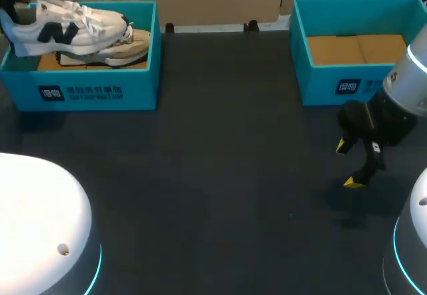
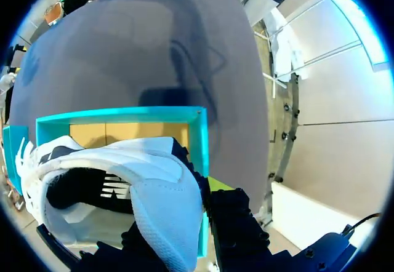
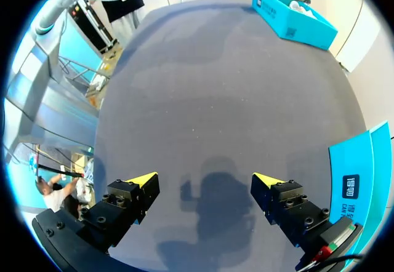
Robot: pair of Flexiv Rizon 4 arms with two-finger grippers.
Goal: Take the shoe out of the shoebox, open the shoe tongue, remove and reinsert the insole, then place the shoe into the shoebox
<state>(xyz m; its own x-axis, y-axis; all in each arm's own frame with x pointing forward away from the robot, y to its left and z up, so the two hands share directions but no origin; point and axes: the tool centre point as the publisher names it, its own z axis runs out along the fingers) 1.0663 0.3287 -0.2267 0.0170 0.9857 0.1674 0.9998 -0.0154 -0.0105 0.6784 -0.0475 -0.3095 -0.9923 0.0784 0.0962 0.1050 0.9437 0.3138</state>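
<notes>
A dark grey counter carried an open teal box near its far right corner, brown cardboard showing on its floor. Two small dark fittings sat apart along the counter's far edge.

The shoe sits over the far-left shoebox (toe pointing right), heel at the left hand. A second box stands far right, the right hand just near of it.
</notes>
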